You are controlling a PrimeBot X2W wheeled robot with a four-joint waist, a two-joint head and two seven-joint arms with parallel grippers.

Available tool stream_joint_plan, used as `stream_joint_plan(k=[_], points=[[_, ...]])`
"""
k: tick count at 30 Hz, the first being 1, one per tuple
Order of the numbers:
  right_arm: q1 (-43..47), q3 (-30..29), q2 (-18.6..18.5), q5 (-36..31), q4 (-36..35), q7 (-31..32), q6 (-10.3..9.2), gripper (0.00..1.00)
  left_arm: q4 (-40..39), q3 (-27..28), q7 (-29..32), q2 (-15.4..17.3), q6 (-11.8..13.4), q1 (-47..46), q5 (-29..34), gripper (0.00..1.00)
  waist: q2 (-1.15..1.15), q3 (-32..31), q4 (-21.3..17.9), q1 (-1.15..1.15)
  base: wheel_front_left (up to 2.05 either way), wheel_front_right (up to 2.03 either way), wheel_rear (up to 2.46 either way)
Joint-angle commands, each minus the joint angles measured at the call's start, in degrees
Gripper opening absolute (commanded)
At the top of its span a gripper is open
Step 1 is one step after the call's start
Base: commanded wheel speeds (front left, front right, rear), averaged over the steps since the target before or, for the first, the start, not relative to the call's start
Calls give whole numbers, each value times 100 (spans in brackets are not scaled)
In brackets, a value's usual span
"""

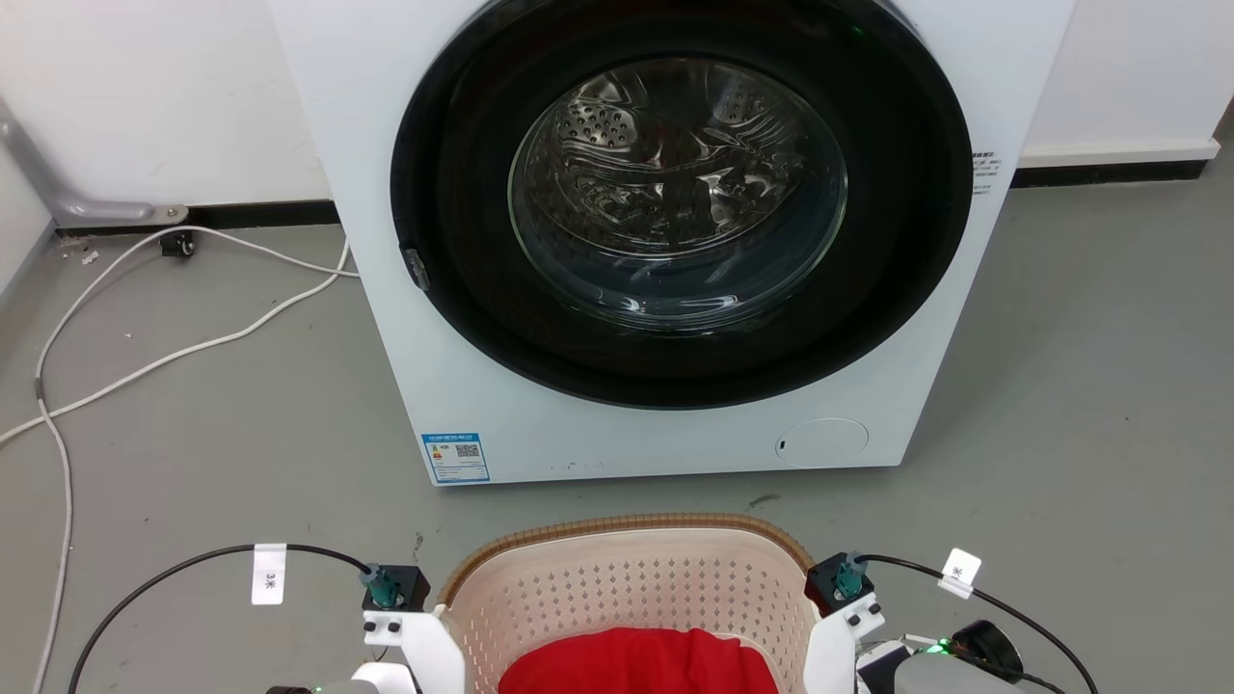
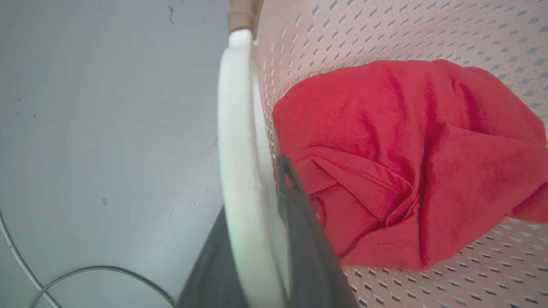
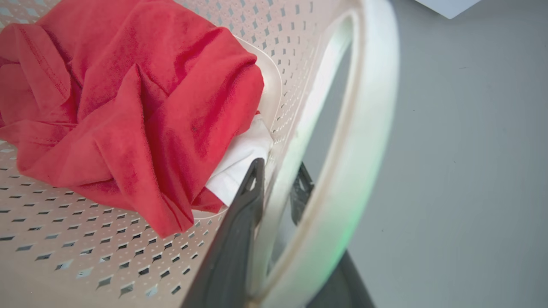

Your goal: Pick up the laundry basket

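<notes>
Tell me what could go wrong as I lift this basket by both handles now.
1. The left claw and right claw hold the laundry basket only by its thin white handles. An uneven lift could tilt it or let a handle slip.
2. The red cloth is heaped loose inside, so a tilt may shift it.
3. The washing machine stands close ahead of the rim, and a forward swing could bump it.

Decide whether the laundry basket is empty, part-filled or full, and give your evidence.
Part-filled: a crumpled red garment lies in the laundry basket, white cloth beneath; its perforated walls stand bare above.
</notes>
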Motion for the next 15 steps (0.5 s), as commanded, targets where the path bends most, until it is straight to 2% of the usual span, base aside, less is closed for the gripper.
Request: stream_joint_plan(k=[1, 15], points=[[-62, 49, 3, -26, -3, -34, 93, 0, -15, -32, -74, 63, -13, -102, -19, 0, 0, 1, -2, 0, 0, 0, 0], [-50, 57, -14, -34, -8, -61, 93, 0, 3, -162, -87, 58, -13, -99, -146, 0, 0, 5, -13, 0, 0, 0, 0]])
